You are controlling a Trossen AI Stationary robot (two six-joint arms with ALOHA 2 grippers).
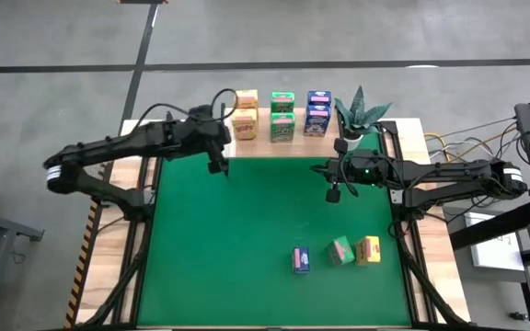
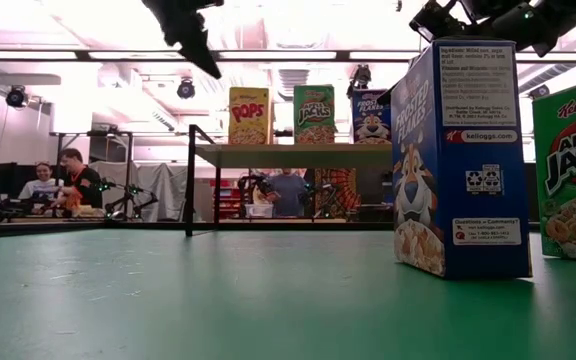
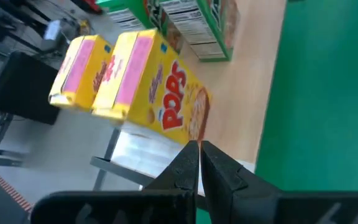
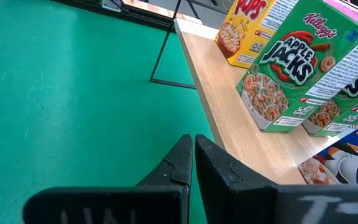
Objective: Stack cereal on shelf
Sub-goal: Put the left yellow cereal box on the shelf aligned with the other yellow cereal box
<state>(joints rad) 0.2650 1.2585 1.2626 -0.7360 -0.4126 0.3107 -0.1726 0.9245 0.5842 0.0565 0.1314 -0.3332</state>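
A green mat (image 1: 247, 239) covers the worktop (image 1: 118, 267), whose pale wood shows along its edges. Beyond it the low view shows a bright hall with ceiling lights and people (image 2: 63, 180) seated at a far bench.

The shelf (image 1: 288, 147) stands at the far edge of the mat, its plank top resting on thin black legs. On it stand yellow boxes (image 1: 245, 115), green boxes (image 1: 282, 117) and blue boxes (image 1: 317, 112) of cereal, side by side in a row. A spiky potted plant (image 1: 361, 112) sits just beside the shelf's right end.

Three more boxes lie on the mat near the front right: a blue box (image 1: 301, 259), a green box (image 1: 341, 250) and a yellow box (image 1: 368, 249), close together.

The left hand (image 1: 217, 165) hangs by the shelf's left end, near the yellow boxes, fingers together and holding nothing. The right hand (image 1: 334, 193) hangs over the mat in front of the shelf's right end, fingers likewise together and empty.
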